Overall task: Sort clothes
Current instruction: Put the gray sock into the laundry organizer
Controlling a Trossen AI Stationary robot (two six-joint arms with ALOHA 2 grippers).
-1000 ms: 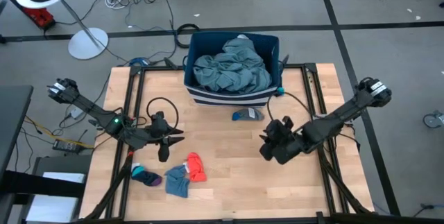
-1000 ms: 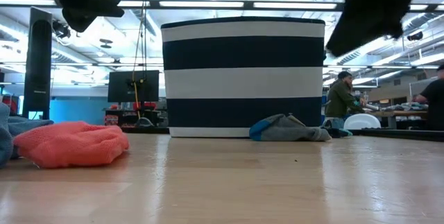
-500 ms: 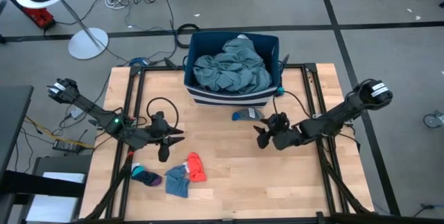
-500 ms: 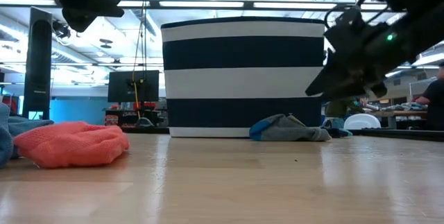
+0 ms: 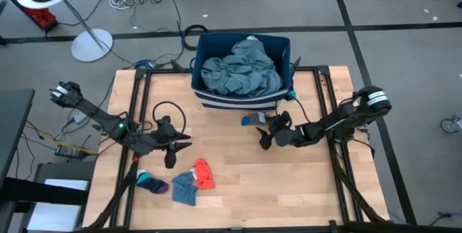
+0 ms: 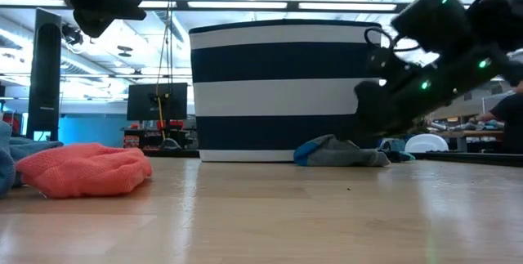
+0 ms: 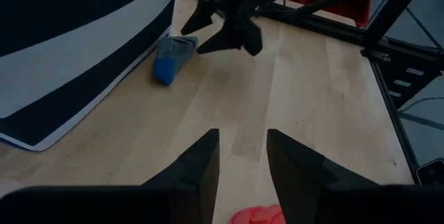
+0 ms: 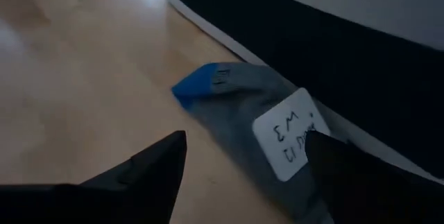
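Observation:
A small grey sock with a blue toe (image 8: 236, 106) and a white label lies flat on the table just in front of the navy striped bin (image 5: 242, 99); it also shows in the high view (image 5: 254, 120) and the low view (image 6: 339, 151). My right gripper (image 8: 246, 165) is open just short of it, low over the table (image 5: 265, 132), a finger toward each side. Teal-grey clothes (image 5: 240, 73) fill the bin. A red piece (image 5: 204, 174), a teal-blue piece (image 5: 184, 188) and a dark sock (image 5: 153, 184) lie near the front left. My left gripper (image 5: 173, 146) hovers open above them.
The bin's wall (image 8: 333, 50) stands right behind the sock. Black frame rails (image 5: 328, 103) run along the table's sides. Bare wood (image 5: 245, 182) lies at the near middle. People sit at desks in the room beyond the table (image 6: 402, 113).
My right gripper has come down from well above the table and moved toward the table's left and far side, to the grey sock in front of the bin. It has turned a little and now points down at a slant. The clothes have not moved.

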